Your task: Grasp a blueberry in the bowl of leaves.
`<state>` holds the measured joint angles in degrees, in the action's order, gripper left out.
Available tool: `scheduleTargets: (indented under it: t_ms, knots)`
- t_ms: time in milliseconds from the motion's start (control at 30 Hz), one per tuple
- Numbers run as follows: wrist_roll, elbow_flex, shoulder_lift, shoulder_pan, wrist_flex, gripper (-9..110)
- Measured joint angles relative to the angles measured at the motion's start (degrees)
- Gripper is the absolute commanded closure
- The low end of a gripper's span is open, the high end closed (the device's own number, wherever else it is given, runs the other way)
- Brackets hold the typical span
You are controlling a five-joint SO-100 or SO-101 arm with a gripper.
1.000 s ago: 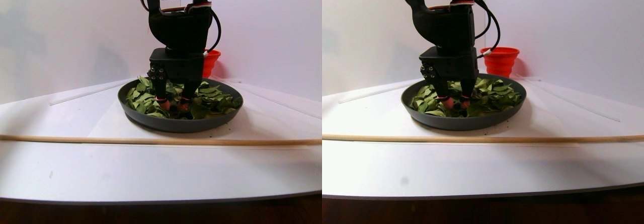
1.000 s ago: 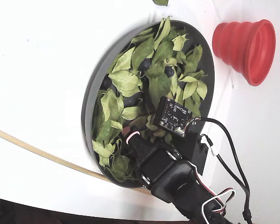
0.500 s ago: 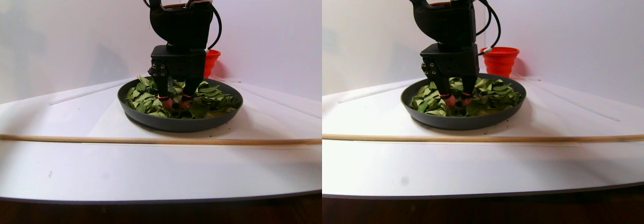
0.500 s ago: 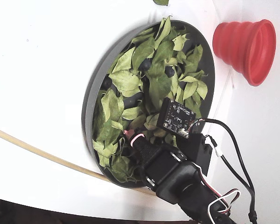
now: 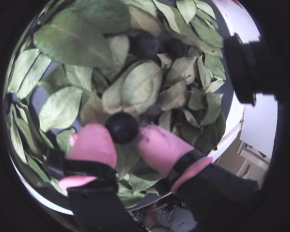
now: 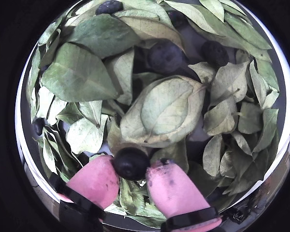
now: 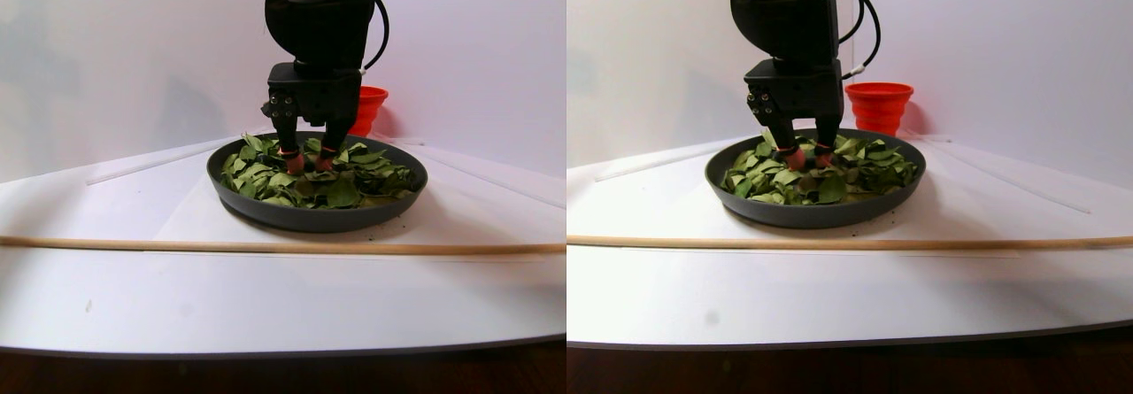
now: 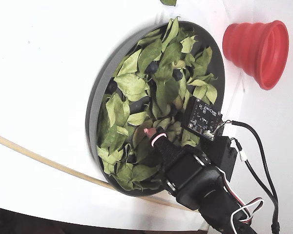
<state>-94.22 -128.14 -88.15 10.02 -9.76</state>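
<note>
In a wrist view, your pink-padded two-finger gripper (image 5: 122,137) pinched a dark round blueberry (image 5: 122,127) at lower centre, over the loose green leaves (image 5: 70,38). The stereo pair showed the wide dark-grey bowl (image 7: 314,216) mid-frame. In the fixed view, a red ribbed cup (image 8: 256,45) sat upper right.

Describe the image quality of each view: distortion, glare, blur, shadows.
Both wrist views are fisheye circles with black corners; the bowl rim bows and glints, and the tool with its blueberry looks slightly soft. The stereo pair view is evenly lit, with a faint arm shadow on the wall. The fixed view is tilted, its white table nearly overexposed.
</note>
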Motion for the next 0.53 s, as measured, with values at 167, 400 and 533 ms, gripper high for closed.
scheduleTargets:
  t_ms: [167,400,533]
  knots:
    - [-0.53,-0.09,-0.44,0.00,0.00,92]
    - [-0.53,-0.09,-3.69,0.00,0.00,92]
    - [-1.05,0.00,-3.87,0.00,0.00,92]
